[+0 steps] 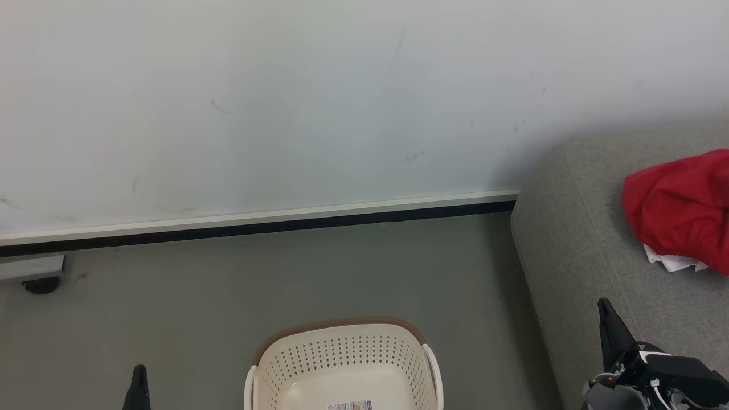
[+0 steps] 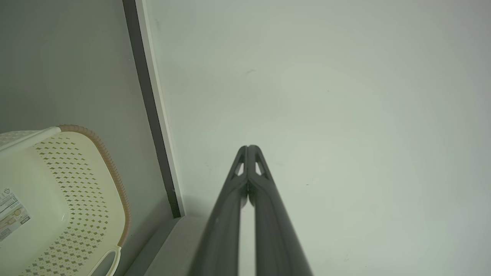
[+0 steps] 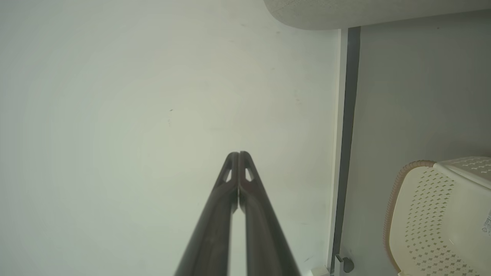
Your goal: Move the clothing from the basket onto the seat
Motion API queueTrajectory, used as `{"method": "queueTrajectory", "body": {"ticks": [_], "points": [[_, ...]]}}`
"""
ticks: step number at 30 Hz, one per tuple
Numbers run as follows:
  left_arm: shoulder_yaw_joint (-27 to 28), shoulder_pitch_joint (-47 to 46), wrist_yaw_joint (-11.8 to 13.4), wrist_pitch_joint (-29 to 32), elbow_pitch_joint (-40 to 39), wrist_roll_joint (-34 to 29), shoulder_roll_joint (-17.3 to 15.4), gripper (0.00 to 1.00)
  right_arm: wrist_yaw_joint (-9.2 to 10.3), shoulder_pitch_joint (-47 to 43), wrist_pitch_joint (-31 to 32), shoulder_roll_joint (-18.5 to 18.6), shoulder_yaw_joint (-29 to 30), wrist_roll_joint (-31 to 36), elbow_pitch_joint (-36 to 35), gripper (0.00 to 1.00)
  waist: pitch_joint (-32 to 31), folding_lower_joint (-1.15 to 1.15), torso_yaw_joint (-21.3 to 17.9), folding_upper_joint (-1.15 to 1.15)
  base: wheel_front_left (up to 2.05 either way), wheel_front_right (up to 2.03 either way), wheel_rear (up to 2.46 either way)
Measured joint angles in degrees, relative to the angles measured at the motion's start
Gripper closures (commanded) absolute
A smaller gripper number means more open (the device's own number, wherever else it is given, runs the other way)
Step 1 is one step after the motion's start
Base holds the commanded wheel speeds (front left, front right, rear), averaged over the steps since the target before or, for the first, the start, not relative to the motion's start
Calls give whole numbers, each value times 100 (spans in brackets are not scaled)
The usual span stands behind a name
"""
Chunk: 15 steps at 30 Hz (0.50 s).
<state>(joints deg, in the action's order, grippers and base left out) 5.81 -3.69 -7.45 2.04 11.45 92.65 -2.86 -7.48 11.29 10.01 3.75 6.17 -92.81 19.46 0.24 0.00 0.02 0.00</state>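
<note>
Your left gripper [image 2: 248, 147] and right gripper [image 3: 238, 153] were closed, empty; a swing could've dragged the clothing [image 1: 678, 208] over the seat's [image 1: 575, 239] edge.

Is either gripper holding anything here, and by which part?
Nothing held: left gripper and right gripper are shut empty; the clothing lies on the seat.

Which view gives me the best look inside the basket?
Left wrist view: the basket shows its bare floor, label and holed wall. Head view crops its near half; right wrist view catches one end.
</note>
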Motion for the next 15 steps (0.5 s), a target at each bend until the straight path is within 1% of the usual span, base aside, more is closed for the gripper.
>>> {"method": "queueTrajectory", "body": {"ticks": [15], "points": [[0,-1,0,0,0,0,0,100,0,1,9,-19,22,13,-1,100,0,0,0,0,0,0,0]]}}
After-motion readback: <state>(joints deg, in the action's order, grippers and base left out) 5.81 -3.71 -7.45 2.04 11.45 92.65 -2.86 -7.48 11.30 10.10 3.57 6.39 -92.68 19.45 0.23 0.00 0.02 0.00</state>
